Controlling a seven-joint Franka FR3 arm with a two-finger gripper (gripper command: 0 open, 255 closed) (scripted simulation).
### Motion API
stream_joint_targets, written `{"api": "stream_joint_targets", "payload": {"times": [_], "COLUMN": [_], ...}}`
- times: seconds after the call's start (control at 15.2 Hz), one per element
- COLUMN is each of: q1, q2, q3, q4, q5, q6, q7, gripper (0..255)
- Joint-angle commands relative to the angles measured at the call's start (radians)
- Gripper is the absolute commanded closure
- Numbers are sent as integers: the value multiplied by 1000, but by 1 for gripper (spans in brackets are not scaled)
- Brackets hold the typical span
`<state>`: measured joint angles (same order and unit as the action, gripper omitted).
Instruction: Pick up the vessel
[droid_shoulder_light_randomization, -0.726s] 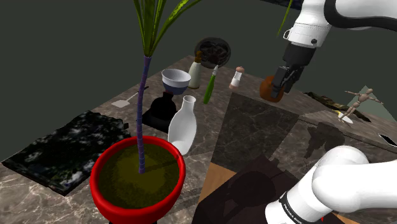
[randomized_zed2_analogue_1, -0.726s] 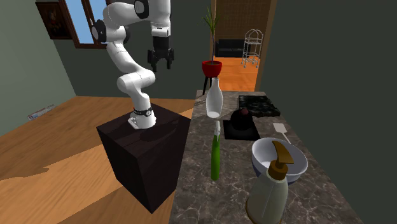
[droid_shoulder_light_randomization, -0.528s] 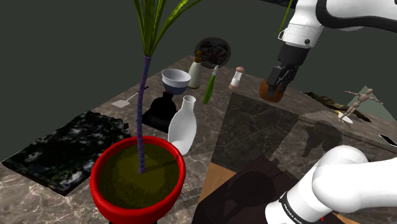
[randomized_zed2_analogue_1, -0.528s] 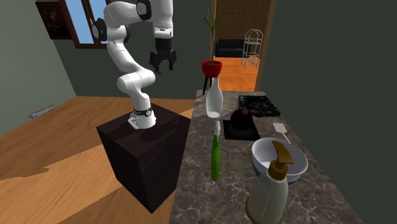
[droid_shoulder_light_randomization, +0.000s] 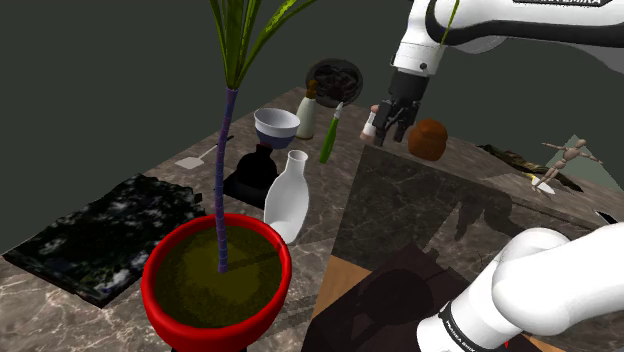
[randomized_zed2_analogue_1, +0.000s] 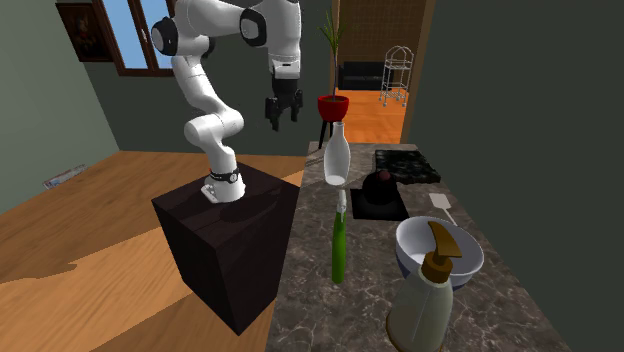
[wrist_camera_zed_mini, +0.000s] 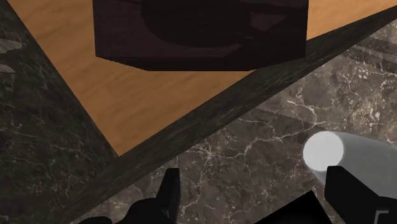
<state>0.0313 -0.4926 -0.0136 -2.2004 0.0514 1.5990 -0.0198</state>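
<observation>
"While the gripper (droid_shoulder_light_randomization: 392, 125) hangs over the marble counter (droid_shoulder_light_randomization: 420, 195), what does it hold?"
"Nothing. Its fingers (wrist_camera_zed_mini: 170, 191) stand wide apart."
"And the white vessel (droid_shoulder_light_randomization: 288, 195)?"
"It stands upright on the counter just beside the red plant pot (droid_shoulder_light_randomization: 216, 285) and near a black mat (droid_shoulder_light_randomization: 245, 185), well apart from the gripper."

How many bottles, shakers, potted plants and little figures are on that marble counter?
Bottles: 3 (white bottle, green bottle, pump bottle)
Shaker: 1
Potted plant: 0
Figure: 1
Total: 5
</observation>
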Motion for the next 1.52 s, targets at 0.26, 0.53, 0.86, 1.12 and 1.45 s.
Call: {"api": "stream_joint_targets", "payload": {"times": [0.26, 0.53, 0.86, 1.12, 1.45], "q1": [26, 39, 50, 54, 55], "q2": [230, 385, 582, 747, 974], "q3": [-2, -1, 7, 19, 42], "q4": [126, 241, 418, 590, 863], "q5": [72, 121, 181, 224, 269], "q6": [86, 112, 117, 98, 40], "q7": [-22, -42, -64, -74, -69], "gripper": [0, 0, 0, 0, 0]}}
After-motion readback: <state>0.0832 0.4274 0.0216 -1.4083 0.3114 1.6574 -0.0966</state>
